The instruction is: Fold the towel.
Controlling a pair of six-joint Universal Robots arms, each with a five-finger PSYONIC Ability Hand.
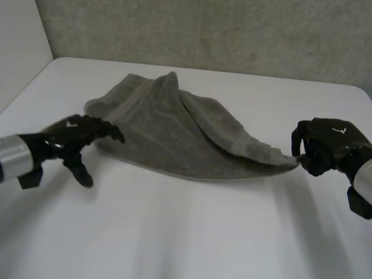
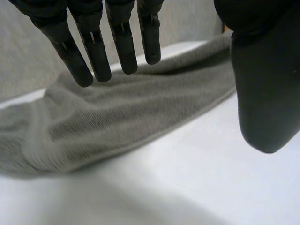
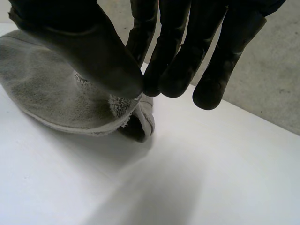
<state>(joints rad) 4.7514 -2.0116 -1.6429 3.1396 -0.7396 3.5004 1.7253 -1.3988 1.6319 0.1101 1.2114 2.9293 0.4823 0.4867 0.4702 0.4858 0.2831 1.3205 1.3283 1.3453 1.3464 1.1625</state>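
Grey towel (image 1: 174, 128), rumpled on the white table (image 1: 181, 246), is being pinched at its right corner between thumb and fingers of the right hand (image 1: 325, 144). The left hand (image 1: 73, 133), bearing a small white emblem, is being held with fingers straight and apart at the towel's left edge.

bare table (image 1: 181, 246) in front, towel (image 1: 174, 128) (bunched mid-table), wall (image 1: 218, 23) behind

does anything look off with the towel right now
Yes: the towel is rumpled rather than flat. It humps into a peak at its far side, with one layer slanting over another. The right hand pinches one corner, and the left hand is open at the opposite end. No damage shows.
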